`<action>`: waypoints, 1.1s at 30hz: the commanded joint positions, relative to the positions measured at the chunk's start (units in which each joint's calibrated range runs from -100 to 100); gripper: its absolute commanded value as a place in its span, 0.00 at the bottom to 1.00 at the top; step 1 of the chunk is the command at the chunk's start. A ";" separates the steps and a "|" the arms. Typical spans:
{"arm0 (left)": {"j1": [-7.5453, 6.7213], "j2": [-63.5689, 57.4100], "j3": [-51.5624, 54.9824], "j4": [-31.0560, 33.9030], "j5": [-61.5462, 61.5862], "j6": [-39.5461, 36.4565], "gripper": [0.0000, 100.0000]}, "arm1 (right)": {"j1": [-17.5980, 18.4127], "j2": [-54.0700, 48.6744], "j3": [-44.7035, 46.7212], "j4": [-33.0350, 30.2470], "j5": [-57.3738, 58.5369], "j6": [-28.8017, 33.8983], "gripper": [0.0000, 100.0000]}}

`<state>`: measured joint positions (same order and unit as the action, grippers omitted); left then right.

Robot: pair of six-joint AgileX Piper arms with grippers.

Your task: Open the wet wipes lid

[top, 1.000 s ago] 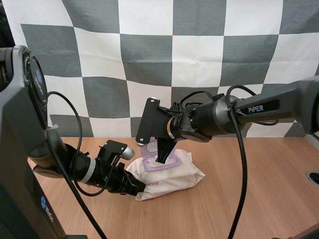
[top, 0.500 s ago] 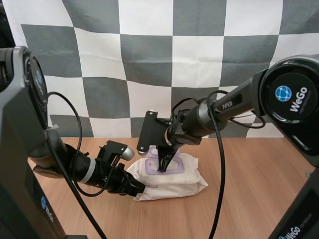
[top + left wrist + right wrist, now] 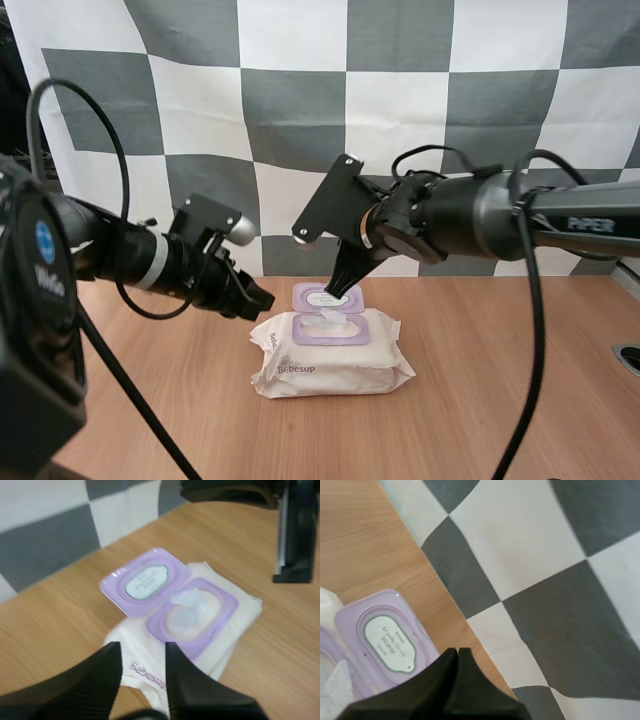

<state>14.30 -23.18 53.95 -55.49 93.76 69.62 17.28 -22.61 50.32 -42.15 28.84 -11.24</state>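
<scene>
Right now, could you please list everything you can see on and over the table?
wet wipes pack: one, cream-white with purple print, lying flat at the middle of the table.
lid: one, purple with a white label, flipped open at the pack's far edge.
wipe: one, white, showing in the pack's purple-rimmed opening.
table: one, light wood, under everything.
left gripper: one, black, fingers apart, raised beside the pack, holding nothing.
right gripper: one, black, fingers together, tips raised above the open lid.
</scene>
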 commanded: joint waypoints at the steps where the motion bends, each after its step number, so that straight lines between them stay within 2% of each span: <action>1: 1.17 -20.71 -4.51 0.02 -1.87 -17.05 0.15 | -0.04 -17.28 -0.09 2.41 6.44 0.97 0.00; 2: 1.79 -24.71 -5.46 -0.12 -3.72 -19.07 0.04 | -0.04 -20.24 -0.09 3.38 9.99 0.97 0.00; 3: 2.40 -28.85 -6.10 -0.58 -6.16 -20.81 0.00 | -0.14 -22.47 -0.09 3.90 12.90 0.97 0.00; 6: 3.77 -40.36 -6.31 -0.96 -17.35 -25.70 0.00 | -0.44 -29.56 -0.09 4.85 20.65 0.78 0.00; 8: 3.63 -47.56 -6.31 -0.81 -25.32 -29.54 0.00 | -1.22 -34.37 -0.09 5.14 22.79 -0.42 0.00; 10: 1.79 -52.25 -6.01 2.04 -31.81 -34.25 0.00 | -1.91 -37.96 -0.09 5.96 25.43 -2.17 0.00; 12: -0.98 -55.82 -4.95 5.10 -33.41 -38.72 0.00 | -2.39 -40.55 -0.09 7.86 26.81 -2.66 0.00; 14: -3.73 -59.55 -2.18 10.98 -34.70 -42.12 0.00 | -2.65 -42.94 -0.09 9.68 25.87 -6.31 0.00; 16: -5.03 -61.68 0.01 19.18 -36.89 -46.20 0.00 | -2.65 -47.33 -0.09 12.90 23.60 -11.34 0.00; 18: -6.35 -65.05 3.53 33.99 -42.63 -55.07 0.01 | -2.57 -54.46 -0.09 19.39 20.90 -14.14 0.00; 22: -8.36 -69.37 9.70 57.36 -52.65 -74.43 0.11 | -1.48 -66.73 2.71 30.89 12.02 -14.24 0.00; 24: -9.37 -71.00 12.37 64.97 -53.42 -81.30 0.15 | -1.75 -71.74 6.12 35.09 6.57 -13.58 0.00; 26: -10.59 -72.16 15.68 69.92 -53.42 -84.96 0.16 | -2.58 -75.54 12.64 35.78 0.67 -13.68 0.00; 29: -12.42 -73.58 21.68 75.11 -54.84 -85.08 0.16 | -4.27 -77.20 19.61 35.35 -2.97 -13.68 0.00; 31: -13.29 -74.26 25.47 78.21 -57.14 -85.17 0.16 | -6.68 -77.39 25.45 35.65 -9.24 -13.68 0.00; 33: -14.04 -75.09 28.87 80.00 -58.63 -85.17 0.16 | -9.54 -77.39 31.16 38.62 -17.04 -13.68 0.00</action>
<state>2.59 -80.76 71.77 -24.12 39.83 24.89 12.26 -83.93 67.24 -7.37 25.31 -24.88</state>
